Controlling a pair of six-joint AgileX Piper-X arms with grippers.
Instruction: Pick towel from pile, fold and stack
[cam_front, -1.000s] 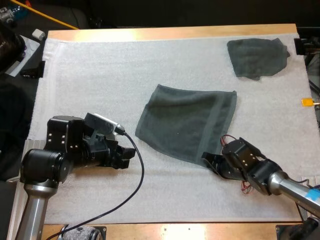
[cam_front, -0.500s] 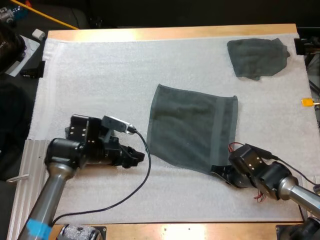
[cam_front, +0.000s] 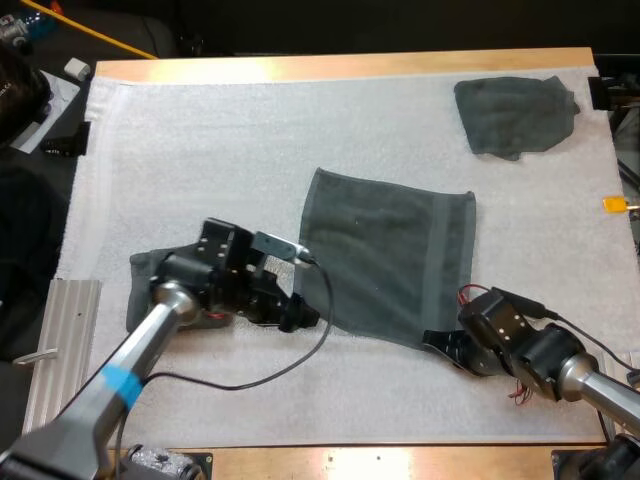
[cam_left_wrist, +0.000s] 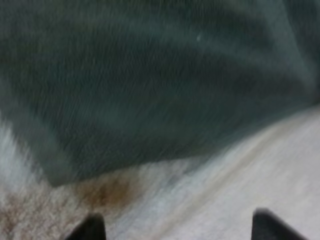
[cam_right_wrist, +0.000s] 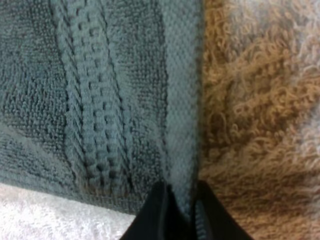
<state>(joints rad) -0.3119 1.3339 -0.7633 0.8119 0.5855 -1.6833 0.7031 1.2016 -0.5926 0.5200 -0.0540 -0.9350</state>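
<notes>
Towel (cam_front: 390, 255) lies spread flat mid-mat, right pincer (cam_front: 434, 343) clamped on its near corner, left pincer (cam_front: 300, 318) open beside the other corner, with folding and stacking yet to come.

spread towel (cam_front: 385, 255): dark grey-green, ribbed band | mat (cam_front: 200, 130): white | table (cam_front: 350, 65): light wood

Flat dark grey-green cloth towel (cam_front: 390, 265) is showing matt, ribbed weave; white mat (cam_front: 200, 150) under it is looking rough, fuzzy; wooden table (cam_front: 340, 65) is looking smooth.
</notes>
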